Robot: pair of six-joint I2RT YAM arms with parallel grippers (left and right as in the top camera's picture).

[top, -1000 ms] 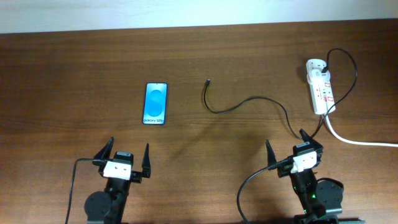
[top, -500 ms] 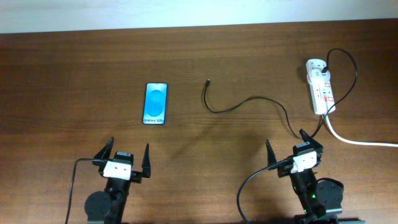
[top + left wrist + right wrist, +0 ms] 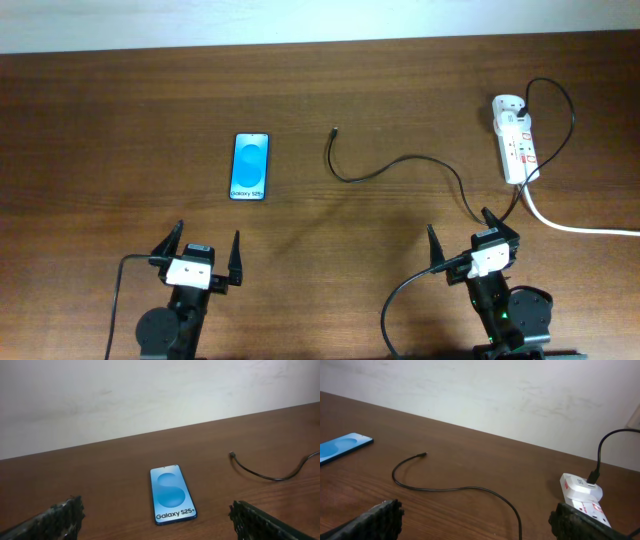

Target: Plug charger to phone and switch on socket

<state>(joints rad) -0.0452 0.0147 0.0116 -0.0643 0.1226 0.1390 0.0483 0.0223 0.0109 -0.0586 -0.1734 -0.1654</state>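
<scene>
The phone (image 3: 250,166) lies flat on the brown table, blue screen up; it also shows in the left wrist view (image 3: 172,493) and at the left edge of the right wrist view (image 3: 342,447). The charger cable (image 3: 390,166) curves across the table, its loose plug tip (image 3: 334,130) right of the phone, apart from it; it also shows in the right wrist view (image 3: 445,488). Its other end is plugged into the white socket strip (image 3: 515,140) at the far right, which also shows in the right wrist view (image 3: 582,496). My left gripper (image 3: 203,258) is open and empty near the front edge. My right gripper (image 3: 470,242) is open and empty.
The socket's thick white cord (image 3: 570,227) runs off the right edge. A pale wall (image 3: 150,390) rises behind the table's far edge. Black robot cables trail from both grippers at the front.
</scene>
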